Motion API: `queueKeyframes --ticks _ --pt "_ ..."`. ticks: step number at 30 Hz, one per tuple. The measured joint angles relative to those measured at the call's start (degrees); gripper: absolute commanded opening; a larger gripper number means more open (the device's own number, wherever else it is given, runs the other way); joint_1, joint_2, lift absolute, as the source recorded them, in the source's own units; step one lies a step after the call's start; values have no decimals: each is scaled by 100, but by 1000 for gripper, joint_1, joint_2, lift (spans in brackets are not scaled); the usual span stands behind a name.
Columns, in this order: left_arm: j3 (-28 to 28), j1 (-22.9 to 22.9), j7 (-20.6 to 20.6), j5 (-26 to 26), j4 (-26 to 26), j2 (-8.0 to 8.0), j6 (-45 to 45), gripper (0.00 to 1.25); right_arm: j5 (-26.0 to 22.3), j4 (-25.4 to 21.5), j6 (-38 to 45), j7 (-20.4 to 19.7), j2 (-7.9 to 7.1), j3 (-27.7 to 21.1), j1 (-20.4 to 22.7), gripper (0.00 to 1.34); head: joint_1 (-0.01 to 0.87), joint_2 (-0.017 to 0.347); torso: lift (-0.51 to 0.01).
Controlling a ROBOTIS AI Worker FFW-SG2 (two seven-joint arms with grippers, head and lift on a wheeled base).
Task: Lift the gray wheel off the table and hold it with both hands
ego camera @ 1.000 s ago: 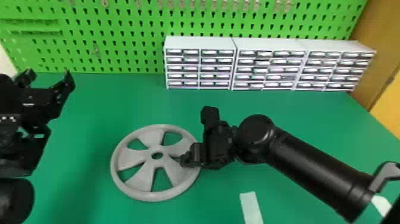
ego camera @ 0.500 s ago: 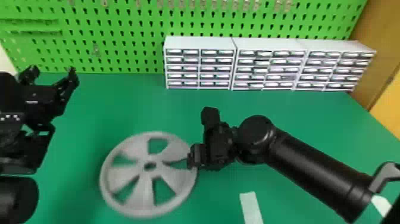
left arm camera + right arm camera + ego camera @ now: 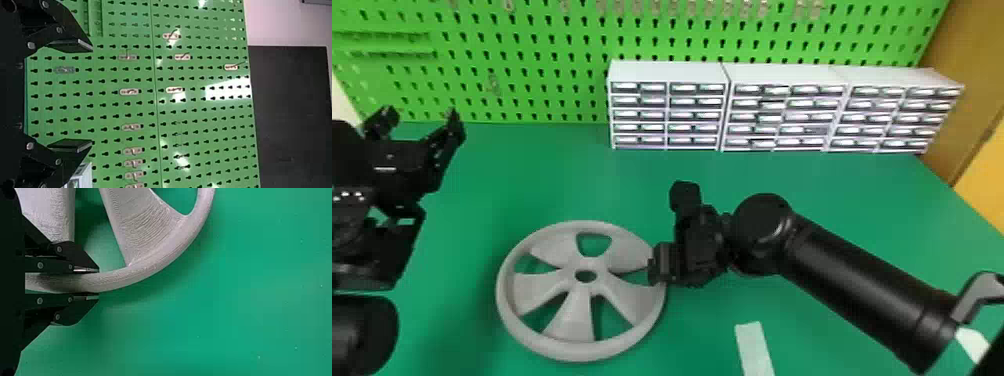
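Observation:
The gray wheel (image 3: pixel 582 325) is left of centre in the head view, its right rim at my right gripper (image 3: pixel 654 265). In the right wrist view the rim of the gray wheel (image 3: pixel 152 268) passes between the two fingers of my right gripper (image 3: pixel 98 283), which is shut on it. A shadow lies on the table beside the rim. My left gripper (image 3: pixel 419 120) stands apart from the wheel at the head view's left edge, its fingers spread. In the left wrist view the left gripper (image 3: pixel 92 96) is open, with nothing between its fingers.
White drawer cabinets (image 3: pixel 667 72) line the back of the green table (image 3: pixel 572 185), before a green pegboard (image 3: pixel 532 60). A pale strip (image 3: pixel 754 347) lies near the front, right of the wheel. A brown panel (image 3: pixel 967 90) stands at the far right.
The wheel has shifted and turned at my right gripper, first swinging toward the front left, then partly back. My left gripper has moved slightly right. The right arm has hardly moved.

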Motion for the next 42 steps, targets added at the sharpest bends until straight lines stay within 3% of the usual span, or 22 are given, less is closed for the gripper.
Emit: queueKeyframes --ticks 18,31,42 --pt "-3 3 0 0 0 -1 -2 842 292 -19 3 0 10 -107 -15 195 711 15 -98" --pt "-33 0 40 20 0 -7 5 842 1253 -354 -132 0 70 -468 100 195 711 15 -98" --pt "-124 0 71 48 0 -13 1 842 2433 -764 -239 39 134 -915 341 195 711 15 -98"
